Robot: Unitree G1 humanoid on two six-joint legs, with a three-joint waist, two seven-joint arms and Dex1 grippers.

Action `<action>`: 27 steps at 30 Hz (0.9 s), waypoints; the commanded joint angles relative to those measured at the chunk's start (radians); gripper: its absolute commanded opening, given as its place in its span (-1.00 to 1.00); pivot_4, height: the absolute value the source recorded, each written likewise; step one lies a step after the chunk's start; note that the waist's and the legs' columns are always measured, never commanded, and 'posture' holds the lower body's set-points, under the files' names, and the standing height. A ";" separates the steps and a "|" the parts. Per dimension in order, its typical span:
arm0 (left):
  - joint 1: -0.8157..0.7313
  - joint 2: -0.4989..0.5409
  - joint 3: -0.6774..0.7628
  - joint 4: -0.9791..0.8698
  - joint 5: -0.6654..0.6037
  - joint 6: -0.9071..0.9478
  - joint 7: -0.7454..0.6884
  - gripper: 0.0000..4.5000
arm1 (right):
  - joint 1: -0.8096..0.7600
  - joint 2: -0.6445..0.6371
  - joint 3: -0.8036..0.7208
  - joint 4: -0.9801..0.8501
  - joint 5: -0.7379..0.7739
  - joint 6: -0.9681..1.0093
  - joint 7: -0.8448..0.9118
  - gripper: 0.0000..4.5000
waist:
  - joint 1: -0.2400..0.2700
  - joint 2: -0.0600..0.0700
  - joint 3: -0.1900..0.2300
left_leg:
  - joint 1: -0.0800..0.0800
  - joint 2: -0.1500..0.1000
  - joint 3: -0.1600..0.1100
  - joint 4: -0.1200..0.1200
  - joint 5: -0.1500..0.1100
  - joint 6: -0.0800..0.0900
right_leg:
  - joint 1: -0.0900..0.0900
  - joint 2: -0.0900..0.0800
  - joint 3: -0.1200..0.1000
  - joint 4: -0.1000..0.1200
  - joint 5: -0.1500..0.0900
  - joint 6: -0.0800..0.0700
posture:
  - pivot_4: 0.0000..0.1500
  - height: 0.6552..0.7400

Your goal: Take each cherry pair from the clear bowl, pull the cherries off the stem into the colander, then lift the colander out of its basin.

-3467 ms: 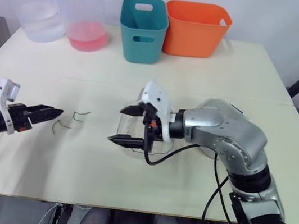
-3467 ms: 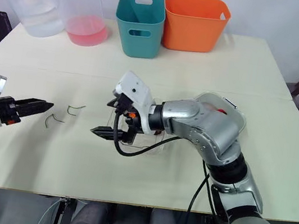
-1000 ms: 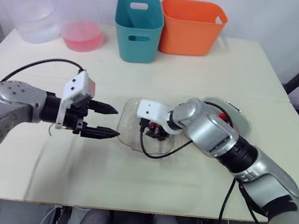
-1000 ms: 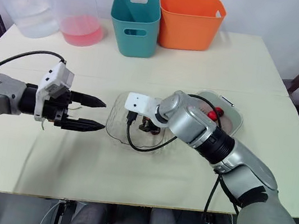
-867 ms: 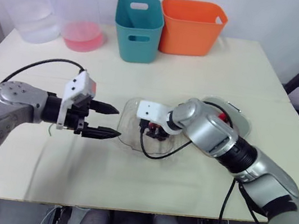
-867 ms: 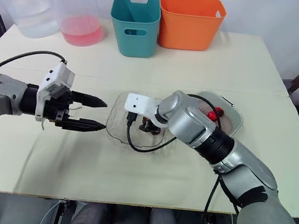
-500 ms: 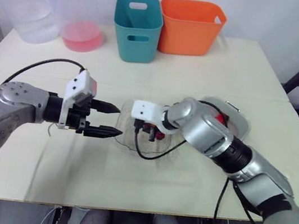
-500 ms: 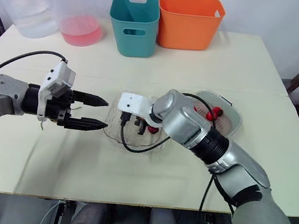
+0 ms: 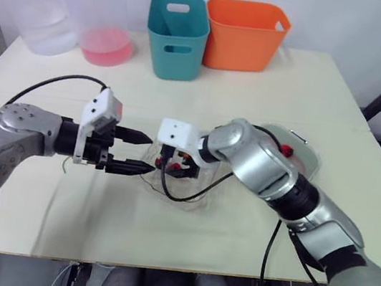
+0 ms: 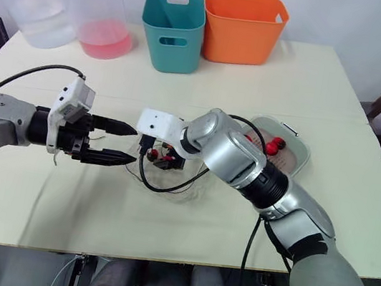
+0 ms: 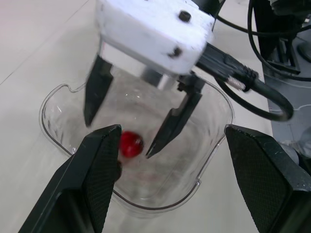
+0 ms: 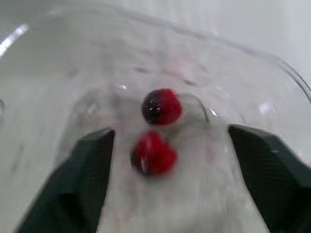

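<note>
Task partly done: my right gripper [image 9: 174, 167] hangs, fingers apart, over the only red cherry pair [image 12: 162, 107] visible in the clear plastic bowl [image 11: 194, 165], my left gripper [image 9: 149, 155] spread wide beside it, the pale round colander [image 10: 298, 160], some cherries inside, not yet lifted.

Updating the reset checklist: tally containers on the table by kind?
Bins: 2 (teal bin, orange bin)
Tall tubs: 2 (clear tub, pink-bottomed tub)
Clear bowl: 1
Colander with basin: 1
Total: 6
</note>
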 commanded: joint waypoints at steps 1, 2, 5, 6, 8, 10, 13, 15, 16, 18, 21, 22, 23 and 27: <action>-0.020 0.008 0.028 0.006 0.000 -0.021 -0.014 0.60 | -0.034 -0.036 -0.073 -0.062 0.039 0.039 0.025 0.66 | 0.000 0.000 0.000 | 0.000 0.000 0.000 0.000 0.000 0.000 | 0.000 0.000 0.000 0.000 0.000 0.000 | 1.00 1.00; -0.019 0.010 0.026 0.013 0.005 -0.026 -0.020 0.60 | -0.034 -0.049 -0.081 -0.071 0.053 0.056 0.034 0.66 | 0.000 0.000 0.000 | 0.000 0.000 0.000 0.000 0.000 0.000 | 0.000 0.000 0.000 0.000 0.000 0.000 | 1.00 1.00; -0.019 0.028 0.014 0.033 0.028 -0.042 -0.044 0.60 | -0.028 -0.070 -0.083 -0.068 0.085 0.101 0.049 0.66 | -0.001 0.000 0.000 | 0.000 0.000 0.000 0.000 0.000 0.000 | 0.000 0.000 0.000 0.000 0.000 0.000 | 1.00 1.00; -0.012 0.043 0.007 0.037 0.045 -0.053 -0.058 0.60 | -0.025 -0.061 -0.084 -0.051 0.096 0.120 0.046 0.66 | -0.002 0.000 0.000 | 0.000 0.000 0.000 0.000 0.000 0.000 | 0.000 0.000 0.000 0.000 0.000 0.000 | 1.00 1.00; 0.004 0.069 -0.001 0.038 0.070 -0.068 -0.083 0.60 | -0.021 -0.044 -0.083 -0.025 0.110 0.133 0.037 0.66 | -0.003 0.000 0.000 | 0.000 0.000 0.000 0.000 0.000 0.000 | 0.000 0.001 0.000 0.000 0.000 0.000 | 1.00 1.00; 0.024 0.101 -0.001 0.042 0.094 -0.086 -0.109 0.60 | -0.021 -0.013 -0.079 0.010 0.117 0.132 0.020 0.66 | -0.003 0.000 0.000 | 0.000 0.000 0.000 0.000 0.000 0.000 | 0.000 0.001 0.000 0.000 0.000 0.000 | 1.00 1.00; 0.042 0.131 0.017 0.051 0.112 -0.100 -0.130 0.60 | -0.021 0.021 -0.064 0.047 0.115 0.119 -0.003 0.66 | -0.002 0.000 0.000 | 0.000 0.000 0.000 0.000 0.000 0.000 | 0.000 0.001 0.000 0.000 0.000 0.000 | 1.00 1.00; 0.052 0.141 0.029 0.051 0.114 -0.103 -0.138 0.60 | -0.020 0.035 -0.052 0.065 0.113 0.108 -0.013 0.66 | -0.001 0.000 0.000 | 0.000 0.000 0.000 0.000 0.000 0.000 | -0.001 0.000 0.000 0.000 0.000 0.000 | 1.00 1.00; 0.059 0.146 0.036 0.047 0.113 -0.103 -0.141 0.60 | -0.019 0.040 -0.039 0.078 0.106 0.094 -0.019 0.66 | -0.001 0.000 0.000 | 0.000 0.000 0.001 0.000 0.000 0.000 | 0.000 0.000 0.000 0.000 0.000 0.000 | 1.00 1.00; 0.070 0.152 0.045 0.037 0.109 -0.101 -0.143 0.60 | -0.013 0.042 -0.016 0.098 0.092 0.064 -0.027 0.66 | 0.000 0.000 0.000 | 0.000 0.000 0.001 0.000 0.000 0.000 | 0.000 0.000 0.000 0.000 0.000 0.000 | 1.00 1.00; 0.084 0.156 0.054 0.024 0.106 -0.100 -0.138 0.60 | -0.009 0.029 0.017 0.101 0.079 0.034 -0.024 0.66 | -0.001 0.000 0.000 | 0.000 0.000 0.001 0.000 0.000 0.000 | 0.000 0.000 0.000 0.000 0.000 0.000 | 1.00 1.00; 0.089 0.157 0.056 0.021 0.106 -0.100 -0.136 0.60 | -0.007 0.028 0.022 0.102 0.078 0.030 -0.023 0.66 | -0.001 0.000 0.000 | 0.000 0.000 0.000 0.000 0.000 0.000 | 0.000 0.000 0.000 0.000 0.000 0.000 | 1.00 1.00; 0.092 0.157 0.058 0.019 0.105 -0.100 -0.134 0.60 | -0.006 0.028 0.024 0.102 0.078 0.028 -0.022 0.66 | -0.001 0.000 0.000 | 0.000 0.000 0.000 0.000 0.000 0.000 | 0.000 0.000 0.000 0.000 0.000 0.000 | 1.00 1.00; 0.108 0.159 0.064 0.013 0.111 -0.102 -0.135 0.60 | 0.001 0.032 0.047 0.120 0.066 0.012 -0.024 0.66 | -0.002 0.000 0.000 | 0.000 0.000 0.000 0.000 0.000 0.000 | 0.000 0.000 0.000 0.000 0.000 0.000 | 1.00 1.00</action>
